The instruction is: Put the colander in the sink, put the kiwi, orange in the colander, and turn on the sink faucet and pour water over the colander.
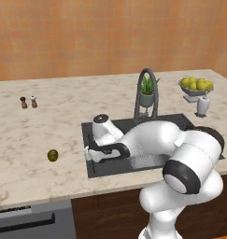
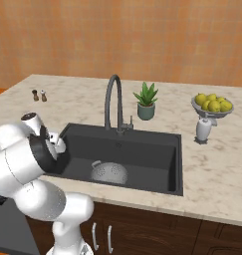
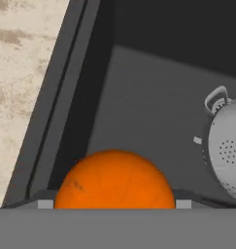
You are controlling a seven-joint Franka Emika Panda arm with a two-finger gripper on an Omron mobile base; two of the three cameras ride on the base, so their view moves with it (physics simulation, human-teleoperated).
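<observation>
My gripper (image 3: 112, 204) is shut on the orange (image 3: 114, 180), a bright round fruit that fills the gap between the two tips. It hangs over the left end of the dark sink (image 2: 142, 149), just inside the rim, and shows as the gripper (image 1: 89, 151) and the gripper (image 2: 55, 142) in the base views. The silver perforated colander (image 2: 108, 173) sits on the sink floor near the middle, to the right of the hand; its handle and wall show as the colander (image 3: 226, 151). The kiwi (image 1: 52, 155) lies on the counter left of the sink (image 1: 98, 165). The gooseneck faucet (image 2: 112, 99) stands behind the basin, with no water running.
A potted plant (image 2: 146, 102) stands right of the faucet. A footed bowl of yellow-green fruit (image 2: 212, 104) and a small white jar (image 2: 203, 129) are at the right. Two small shakers (image 1: 28, 101) stand far left on the marble counter (image 1: 40, 135).
</observation>
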